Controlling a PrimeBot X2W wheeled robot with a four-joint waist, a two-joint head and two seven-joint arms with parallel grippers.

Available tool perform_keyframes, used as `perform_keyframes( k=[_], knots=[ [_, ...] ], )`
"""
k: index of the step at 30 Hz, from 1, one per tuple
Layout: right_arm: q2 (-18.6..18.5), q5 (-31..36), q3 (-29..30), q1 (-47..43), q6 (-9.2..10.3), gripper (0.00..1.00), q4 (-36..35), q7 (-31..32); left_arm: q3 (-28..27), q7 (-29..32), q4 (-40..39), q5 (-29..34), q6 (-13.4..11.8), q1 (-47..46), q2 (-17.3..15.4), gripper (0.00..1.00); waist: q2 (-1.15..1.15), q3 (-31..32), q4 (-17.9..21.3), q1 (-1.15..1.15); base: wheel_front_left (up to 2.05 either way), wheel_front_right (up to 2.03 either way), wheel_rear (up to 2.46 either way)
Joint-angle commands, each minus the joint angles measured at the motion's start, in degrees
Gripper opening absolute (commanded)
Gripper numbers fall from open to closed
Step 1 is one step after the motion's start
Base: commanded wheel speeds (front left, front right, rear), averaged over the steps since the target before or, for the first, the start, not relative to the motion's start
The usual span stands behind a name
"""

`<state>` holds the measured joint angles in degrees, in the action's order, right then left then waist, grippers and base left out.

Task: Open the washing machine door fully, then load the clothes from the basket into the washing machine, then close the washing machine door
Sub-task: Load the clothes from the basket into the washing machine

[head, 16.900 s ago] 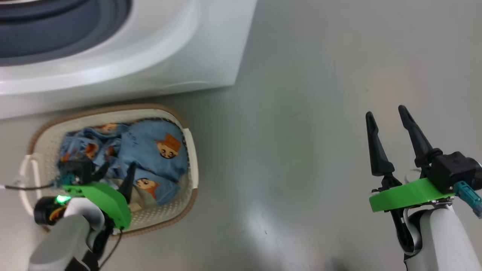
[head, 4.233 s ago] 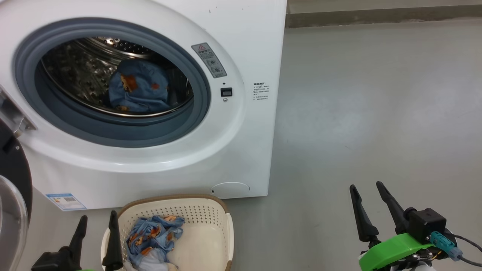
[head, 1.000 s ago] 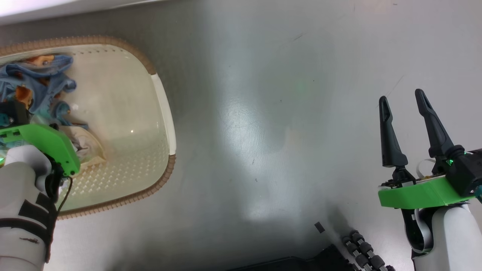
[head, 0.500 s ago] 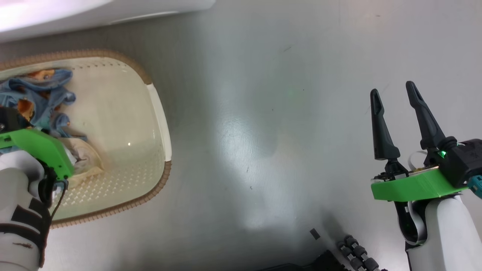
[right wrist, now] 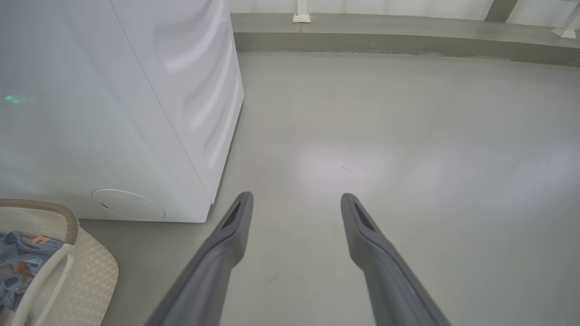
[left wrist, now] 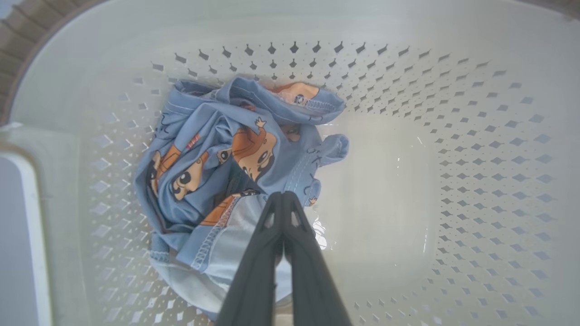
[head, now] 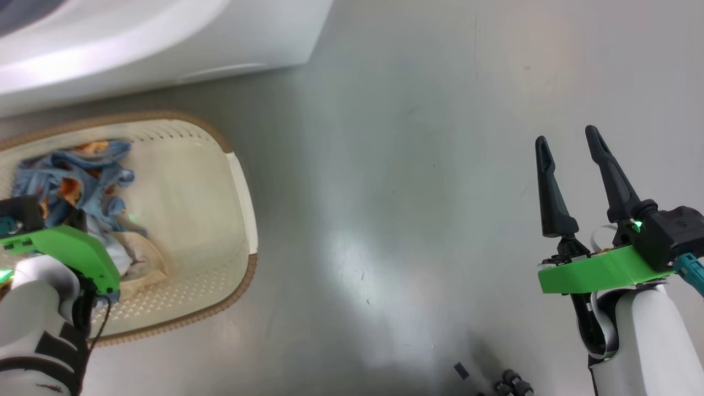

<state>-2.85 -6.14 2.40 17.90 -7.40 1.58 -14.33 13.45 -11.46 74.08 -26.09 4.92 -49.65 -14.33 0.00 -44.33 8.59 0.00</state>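
The cream basket stands on the floor at the left, below the white washing machine. Light blue clothes with orange cartoon faces lie bunched at one end, over pale cloth. My left arm reaches down into the basket; its green wrist mount covers the fingers. In the left wrist view my left gripper is shut, its tips together over the clothes in the basket. My right gripper hangs open over bare floor at the right, holding nothing. The washing machine door is out of view.
The right wrist view has the open right gripper, the machine's side and front corner, the basket rim and a low kerb at the back. Dark rollers sit at the bottom edge.
The head camera has tilted up, so the basket sits lower and more of the machine's front shows. My left gripper stays in the basket; the right stays open.
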Motion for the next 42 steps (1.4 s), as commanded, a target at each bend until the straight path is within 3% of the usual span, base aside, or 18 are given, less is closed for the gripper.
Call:
perform_keyframes(
  k=[1,10,19,33,42],
  knots=[
    [0.0,0.1,-1.3,-1.2,-0.09,1.00,-0.8,-0.7,-1.0,-0.9,-0.1,-0.4,0.2,2.5,-2.3,0.00,0.00,2.3,-0.9,0.00,0.00,0.00,0.00],
    [0.0,0.3,-1.9,-1.2,-0.09,1.00,1.2,-0.7,-0.9,-3.5,-3.0,-0.3,1.2,5.2,-1.7,0.00,0.00,7.6,-2.8,0.00,0.00,0.00,0.00],
    [0.0,0.4,-2.3,-1.7,-0.09,1.00,3.4,-0.7,-4.5,-3.5,-18.5,2.4,1.3,13.7,-0.9,0.00,0.00,14.5,-4.8,0.00,0.00,0.00,0.00],
    [0.0,0.2,-3.4,-4.9,-0.09,1.00,5.7,-0.7,-12.2,-3.5,-42.5,7.5,2.4,30.1,4.1,0.00,0.00,26.3,-8.0,0.00,0.00,0.00,0.00],
    [0.0,-0.7,-4.1,-8.5,-0.09,1.00,6.4,-0.7,-14.6,-3.5,-53.0,10.2,2.6,40.2,7.3,0.00,0.00,34.2,-8.8,0.00,0.00,0.00,0.00]
  ],
)
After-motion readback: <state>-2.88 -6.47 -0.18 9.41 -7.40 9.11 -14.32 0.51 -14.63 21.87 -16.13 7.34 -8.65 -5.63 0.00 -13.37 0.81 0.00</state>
